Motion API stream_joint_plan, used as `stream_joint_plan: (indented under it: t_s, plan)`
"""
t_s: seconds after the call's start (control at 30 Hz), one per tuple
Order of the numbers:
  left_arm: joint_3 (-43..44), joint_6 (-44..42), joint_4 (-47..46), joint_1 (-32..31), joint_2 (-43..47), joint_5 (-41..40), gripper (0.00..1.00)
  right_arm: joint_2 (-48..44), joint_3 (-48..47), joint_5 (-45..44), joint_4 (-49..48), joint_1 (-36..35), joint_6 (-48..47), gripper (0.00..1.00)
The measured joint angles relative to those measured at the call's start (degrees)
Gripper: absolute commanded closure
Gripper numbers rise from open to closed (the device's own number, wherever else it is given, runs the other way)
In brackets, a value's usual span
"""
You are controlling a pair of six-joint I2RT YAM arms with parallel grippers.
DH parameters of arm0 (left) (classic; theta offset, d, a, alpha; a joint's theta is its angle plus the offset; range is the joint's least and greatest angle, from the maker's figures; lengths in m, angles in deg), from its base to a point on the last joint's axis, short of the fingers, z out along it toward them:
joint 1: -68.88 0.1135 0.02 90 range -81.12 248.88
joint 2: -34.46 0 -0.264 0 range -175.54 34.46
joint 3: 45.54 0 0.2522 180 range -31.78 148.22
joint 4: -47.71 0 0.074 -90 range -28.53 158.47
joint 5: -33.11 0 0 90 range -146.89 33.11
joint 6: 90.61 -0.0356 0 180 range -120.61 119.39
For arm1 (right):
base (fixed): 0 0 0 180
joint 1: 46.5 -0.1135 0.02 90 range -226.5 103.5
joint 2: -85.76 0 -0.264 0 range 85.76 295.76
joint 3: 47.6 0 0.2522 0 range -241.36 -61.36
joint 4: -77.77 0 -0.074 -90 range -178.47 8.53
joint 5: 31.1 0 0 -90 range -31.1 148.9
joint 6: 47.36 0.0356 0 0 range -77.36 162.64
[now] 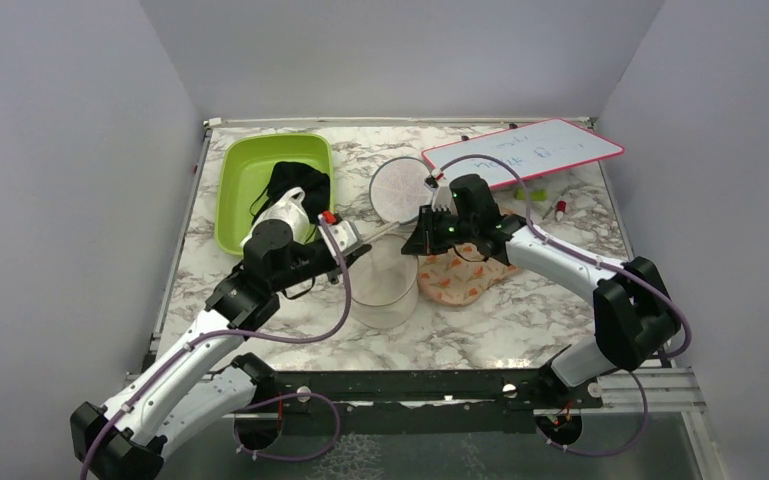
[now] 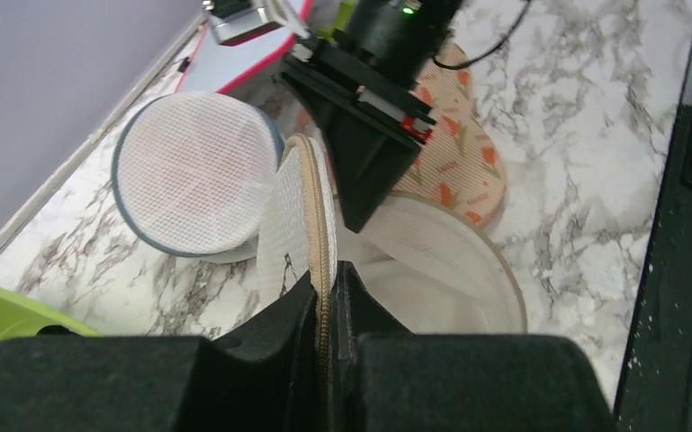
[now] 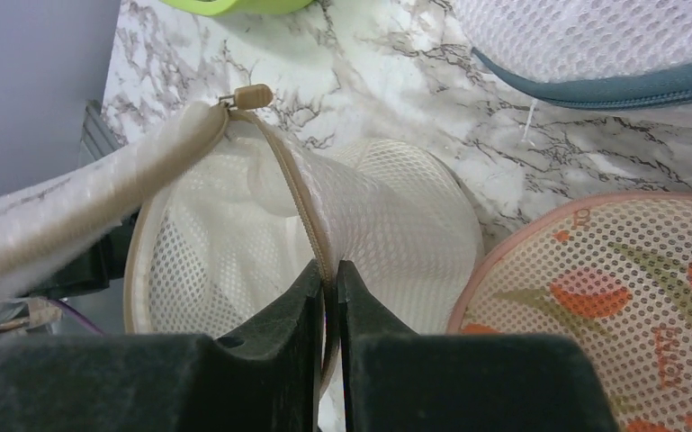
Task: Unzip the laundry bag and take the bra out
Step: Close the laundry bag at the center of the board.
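The laundry bag sits unzipped at the table's middle, its inside white mesh with nothing dark in it. My left gripper is shut on the tan zipper rim of the bag's lid, which stands upright on edge; in the left wrist view the gripper pinches that rim. My right gripper is shut on the tan rim of the bag's body, as the right wrist view shows. The tan zipper pull sticks up at the far rim. The black bra lies in the green bin.
The green bin stands at the back left. A plain round white mesh pod with a grey zipper lies behind the bag. An orange floral pouch lies under my right arm. A red-edged whiteboard and small markers are at the back right.
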Motion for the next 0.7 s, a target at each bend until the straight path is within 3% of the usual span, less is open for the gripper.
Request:
stream_joint_plan:
  t_s: [0.17,0.4,0.7]
  plan:
    - [-0.2,-5.2,2.8,-5.5,-0.8,-0.1,1.0,1.5,0.0,0.0,-0.6,0.3,0.1,0.89]
    - [0.2,-10.5,7.3,-16.0,-8.5,-3.2,1.0,1.7,0.0,0.0,-0.9,0.4,0.0,0.82]
    - [0.2,-11.2,8.8,-18.3,-10.6,-6.1,0.96,1.2,-2.2,-4.8,5.5,0.6,-3.7,0.45]
